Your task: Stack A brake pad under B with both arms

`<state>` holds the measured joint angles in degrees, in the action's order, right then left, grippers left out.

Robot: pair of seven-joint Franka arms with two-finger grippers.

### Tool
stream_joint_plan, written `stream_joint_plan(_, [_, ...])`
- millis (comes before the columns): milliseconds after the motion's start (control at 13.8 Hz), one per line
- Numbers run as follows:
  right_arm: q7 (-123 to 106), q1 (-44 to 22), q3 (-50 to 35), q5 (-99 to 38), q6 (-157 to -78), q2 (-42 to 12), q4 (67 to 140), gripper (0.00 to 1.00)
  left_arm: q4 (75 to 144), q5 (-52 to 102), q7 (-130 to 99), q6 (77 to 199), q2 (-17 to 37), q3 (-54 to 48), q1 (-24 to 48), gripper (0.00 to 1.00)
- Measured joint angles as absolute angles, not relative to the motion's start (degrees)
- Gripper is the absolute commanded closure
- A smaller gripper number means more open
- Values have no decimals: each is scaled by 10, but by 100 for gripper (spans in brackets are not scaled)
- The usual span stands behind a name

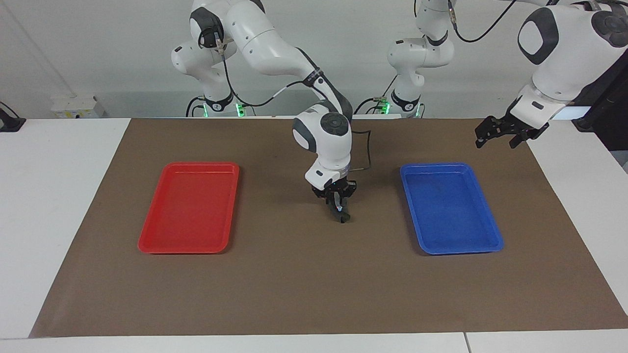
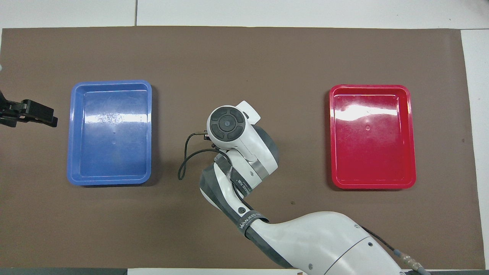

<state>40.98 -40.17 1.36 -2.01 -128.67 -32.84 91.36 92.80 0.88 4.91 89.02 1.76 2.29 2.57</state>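
My right gripper (image 1: 339, 208) points straight down over the middle of the mat, between the two trays. Its fingers are close together on a small dark brake piece (image 1: 343, 217) whose lower end rests on the mat. A silvery glint shows between the fingers. I cannot tell whether this is the short flat pad or the curved piece, and no second piece shows. In the overhead view the right arm's wrist (image 2: 226, 124) hides the gripper and the piece. My left gripper (image 1: 499, 137) is open and empty, raised over the mat's edge at the left arm's end, and it also shows in the overhead view (image 2: 47, 117).
A blue tray (image 1: 450, 208) (image 2: 110, 131) lies toward the left arm's end and a red tray (image 1: 191, 207) (image 2: 372, 135) toward the right arm's end. Neither holds anything. A brown mat (image 1: 294, 284) covers the table. A black cable (image 2: 183, 160) loops off the right wrist.
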Motion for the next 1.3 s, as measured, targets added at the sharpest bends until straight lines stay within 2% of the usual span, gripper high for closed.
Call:
stream_joint_plan(145, [410,-402,14,-20,-1299,-330,914,72,928,9,49,891,18,23,26,0])
stream_joint_plan(217, [410,-402,13,-20,-1303,-330,914,49,928,9,49,891,18,23,26,1])
stream_joint_plan(289, [410,-402,12,-20,-1306,-331,914,4,928,9,49,891,18,23,26,0])
stream_joint_plan(361, [409,-402,11,-20,-1307,-332,914,0,928,9,49,891,18,23,26,0])
stream_joint_plan(867, [402,-402,12,-20,-1298,-325,914,0,928,9,49,891,18,25,23,0])
stream_joint_plan(1084, [402,-376,24,-18,-1262,-279,913,0,928,9,49,891,17,25,23,0])
stream_joint_plan(1301, [382,-297,25,-7,-1200,-212,913,0,928,9,49,891,17,25,23,0])
